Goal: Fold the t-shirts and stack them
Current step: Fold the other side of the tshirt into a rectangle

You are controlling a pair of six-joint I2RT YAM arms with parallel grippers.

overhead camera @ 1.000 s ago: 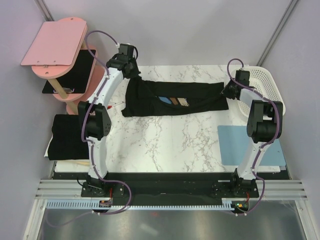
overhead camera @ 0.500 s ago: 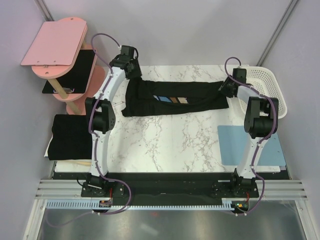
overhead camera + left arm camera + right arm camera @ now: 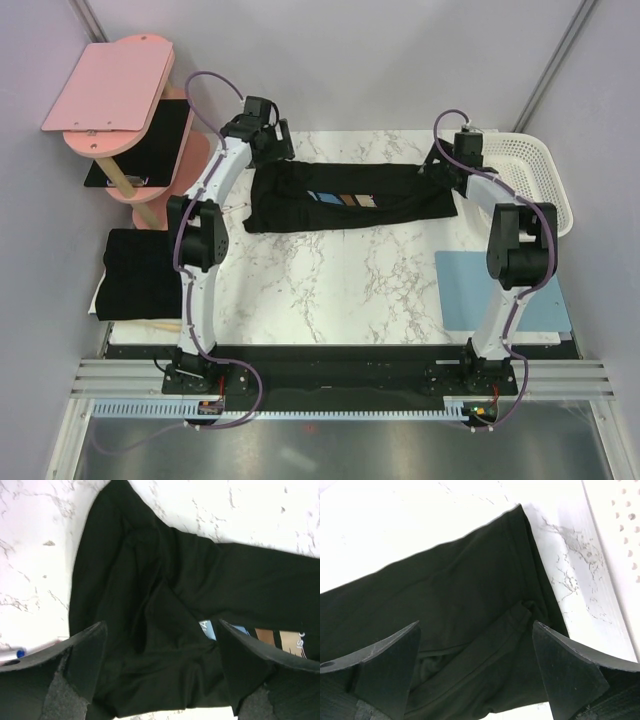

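Overhead and wrist views of a black printed t-shirt [image 3: 350, 197] spread as a long band across the upper middle of the marble bench [image 3: 330, 290], its striped chest print [image 3: 345, 199] facing up left of centre. The left jaws stand wide open over the shirt's crumpled left end, gripping nothing; in the left wrist view the fabric [image 3: 165, 610] lies in folds between and beyond the two fingers [image 3: 85, 660], with the print [image 3: 265, 637] at the right edge. The right jaws are likewise spread wide and empty above the shirt's right end [image 3: 460, 610], beside the white basket [image 3: 535, 170]. A folded black garment [image 3: 135, 272] rests at the left edge, below the pink shelf stand [image 3: 110, 95]. A light blue mat [image 3: 470, 290] lies at right.
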